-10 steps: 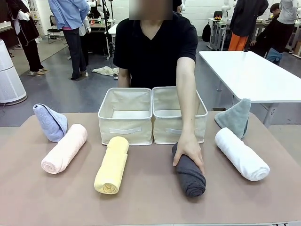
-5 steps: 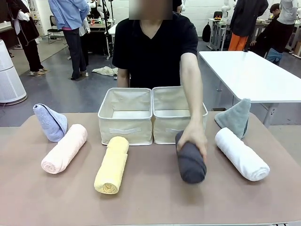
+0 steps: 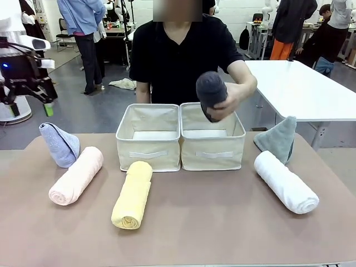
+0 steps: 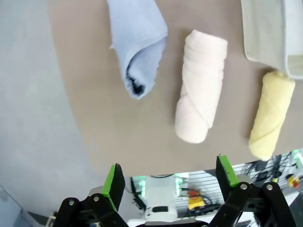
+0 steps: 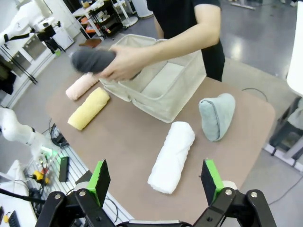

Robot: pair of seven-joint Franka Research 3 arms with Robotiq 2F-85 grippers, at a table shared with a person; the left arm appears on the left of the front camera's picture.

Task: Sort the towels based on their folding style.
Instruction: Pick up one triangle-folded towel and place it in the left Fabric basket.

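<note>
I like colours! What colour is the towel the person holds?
The towel is dark grey; front view shows it best.

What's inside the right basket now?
The right basket has a bare floor where it shows; its near wall hides the front strip. The person's hand holds the dark grey roll above the baskets, not yet inside.

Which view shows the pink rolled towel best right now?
The left wrist view: the pink rolled towel lies whole and close, seen from above, with its wrap lines clear. The front view shows it whole but smaller and at a slant; the right wrist view shows it small and far off.
</note>
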